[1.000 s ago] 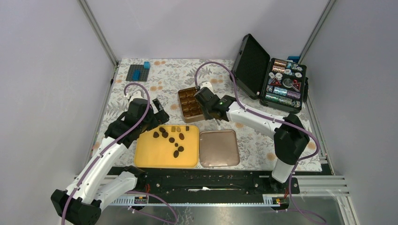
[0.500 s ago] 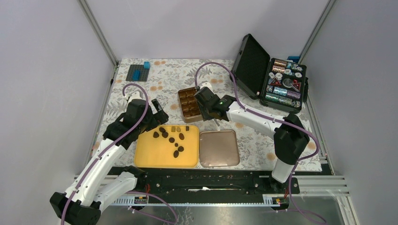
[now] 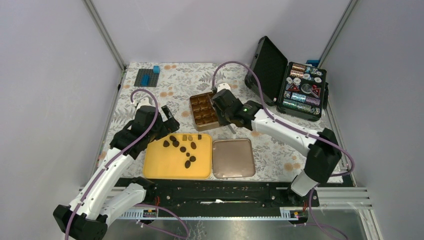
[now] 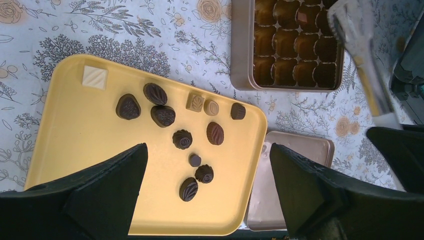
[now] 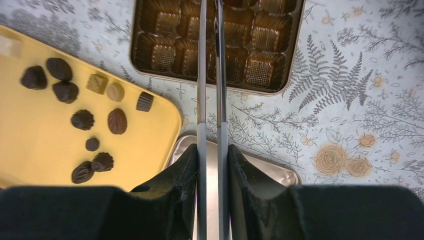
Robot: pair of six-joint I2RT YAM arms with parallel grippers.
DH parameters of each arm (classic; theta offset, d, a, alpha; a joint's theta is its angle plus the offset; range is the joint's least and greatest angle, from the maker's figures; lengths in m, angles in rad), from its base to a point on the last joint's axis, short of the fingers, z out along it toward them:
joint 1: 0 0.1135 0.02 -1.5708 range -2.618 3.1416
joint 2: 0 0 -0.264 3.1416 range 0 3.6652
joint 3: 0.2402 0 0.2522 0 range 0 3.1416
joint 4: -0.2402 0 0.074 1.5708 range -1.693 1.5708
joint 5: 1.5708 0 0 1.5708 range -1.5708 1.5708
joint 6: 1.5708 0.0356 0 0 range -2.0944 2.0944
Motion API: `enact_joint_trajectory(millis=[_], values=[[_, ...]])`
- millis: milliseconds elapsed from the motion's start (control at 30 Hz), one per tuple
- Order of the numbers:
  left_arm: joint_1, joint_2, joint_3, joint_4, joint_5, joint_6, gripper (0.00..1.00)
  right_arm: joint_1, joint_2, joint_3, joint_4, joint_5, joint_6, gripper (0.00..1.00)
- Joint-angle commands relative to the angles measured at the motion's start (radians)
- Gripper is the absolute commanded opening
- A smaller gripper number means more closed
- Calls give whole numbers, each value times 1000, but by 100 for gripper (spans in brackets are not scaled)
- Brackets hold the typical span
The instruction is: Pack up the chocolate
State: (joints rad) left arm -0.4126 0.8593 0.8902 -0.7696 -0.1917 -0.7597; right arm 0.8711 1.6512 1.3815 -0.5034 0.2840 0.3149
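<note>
The chocolate (image 4: pixel 182 139) lies loose on the yellow tray (image 4: pixel 65 145) on the surface, and the brown box (image 4: pixel 240 50) just beyond looks nearly empty. A picking step is judged to be in hand. Slim tongs (image 5: pixel 201 75) are clamped in the right tool (image 5: pixel 212 160), blades close together over the box. The left tool (image 4: pixel 208 150) is spread wide above the tray, holding nothing. Next, the tongs must be carried to the tray and opened round one piece. Since a second ago, the right elbow has been swung outward.
</note>
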Motion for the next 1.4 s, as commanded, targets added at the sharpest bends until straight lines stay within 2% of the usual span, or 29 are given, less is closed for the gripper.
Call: enact_joint_trajectory(millis=[0,200,433,733,1067,1367], values=[[5,17,19,33,-12,5,99,25,-121,2,6,-2,3,19],[8,62,56,36,-22,-3,99,160,-212,-44,-87,20,7,22],[22,91,92,36,-48,-6,99,318,-271,-159,-144,-3,110,27],[93,186,176,-13,-46,-10,99,336,-261,-248,-96,-14,151,33],[94,189,182,-15,-23,-7,99,336,-195,-250,-36,-8,204,47],[93,161,197,-18,-33,23,99,336,-142,-239,15,10,250,53]])
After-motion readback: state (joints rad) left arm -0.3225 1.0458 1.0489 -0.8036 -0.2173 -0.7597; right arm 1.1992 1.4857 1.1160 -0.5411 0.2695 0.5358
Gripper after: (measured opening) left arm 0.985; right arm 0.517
